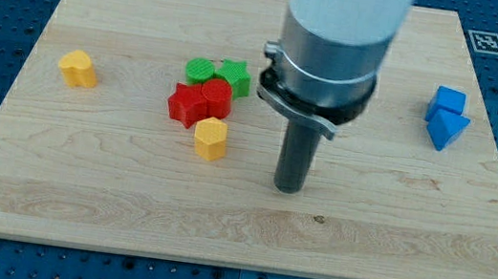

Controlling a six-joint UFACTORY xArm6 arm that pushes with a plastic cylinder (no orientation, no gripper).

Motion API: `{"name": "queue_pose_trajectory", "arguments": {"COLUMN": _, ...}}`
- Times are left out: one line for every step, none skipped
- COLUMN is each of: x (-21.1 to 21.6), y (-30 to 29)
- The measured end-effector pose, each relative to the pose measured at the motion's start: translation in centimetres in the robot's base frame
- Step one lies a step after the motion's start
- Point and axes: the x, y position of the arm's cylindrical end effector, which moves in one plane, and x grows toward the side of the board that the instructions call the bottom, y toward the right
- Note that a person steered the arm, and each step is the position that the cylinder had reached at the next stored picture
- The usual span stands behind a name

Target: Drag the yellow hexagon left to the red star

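The yellow hexagon point(211, 138) stands near the board's middle, just below and right of the red star point(185, 104), almost touching it. A second red block point(217, 98) sits against the star's right side. My tip point(289, 187) rests on the board to the right of the yellow hexagon, a short gap away and slightly lower in the view.
A green round block point(199, 69) and a green star point(235, 77) sit just above the red blocks. Another yellow block point(78, 69) is at the view's left. Two blue blocks point(446, 118) stand together at the right. The wooden board point(238, 225) lies on a blue pegboard.
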Motion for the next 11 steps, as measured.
{"name": "queue_pose_trajectory", "arguments": {"x": -1.1, "y": -0.6}}
{"name": "queue_pose_trajectory", "arguments": {"x": -2.6, "y": -2.8}}
{"name": "queue_pose_trajectory", "arguments": {"x": -2.6, "y": -4.6}}
{"name": "queue_pose_trajectory", "arguments": {"x": -2.6, "y": -6.6}}
{"name": "queue_pose_trajectory", "arguments": {"x": -2.8, "y": -8.6}}
{"name": "queue_pose_trajectory", "arguments": {"x": -3.9, "y": -10.5}}
{"name": "queue_pose_trajectory", "arguments": {"x": -5.5, "y": -12.1}}
{"name": "queue_pose_trajectory", "arguments": {"x": -5.7, "y": -13.2}}
{"name": "queue_pose_trajectory", "arguments": {"x": -5.5, "y": -13.9}}
{"name": "queue_pose_trajectory", "arguments": {"x": -4.9, "y": -14.0}}
{"name": "queue_pose_trajectory", "arguments": {"x": -3.8, "y": -14.0}}
